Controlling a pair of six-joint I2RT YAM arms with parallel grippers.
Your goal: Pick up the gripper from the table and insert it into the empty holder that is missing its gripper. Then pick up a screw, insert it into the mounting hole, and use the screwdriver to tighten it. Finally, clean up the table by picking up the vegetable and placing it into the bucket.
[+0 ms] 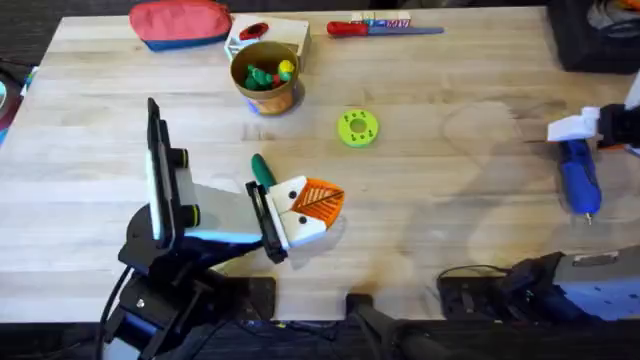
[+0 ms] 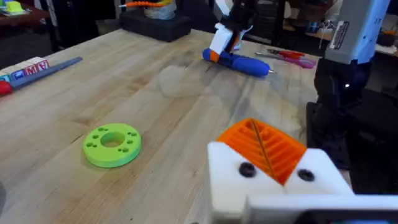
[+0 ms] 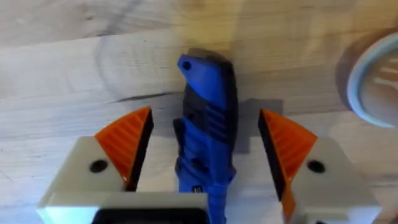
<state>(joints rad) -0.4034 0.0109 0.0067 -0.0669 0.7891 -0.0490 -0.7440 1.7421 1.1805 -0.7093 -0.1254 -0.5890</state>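
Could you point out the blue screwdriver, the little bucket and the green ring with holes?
blue screwdriver (image 1: 579,178), overhead view, middle of its body.
bucket (image 1: 281,98), overhead view, its outer wall.
green ring (image 2: 112,145), left wrist view, its top face.

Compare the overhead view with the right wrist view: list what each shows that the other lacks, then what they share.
Overhead alone: the bucket with small green and yellow items inside, the light green disc, the vegetable beside the left gripper, the red-handled tool and a red pouch.

Right wrist alone: the right gripper's orange ribbed pads open, one on each side of the blue tool and apart from it, and a pale round rim.

Both: the screwdriver lying flat on the table, with the right gripper at it.
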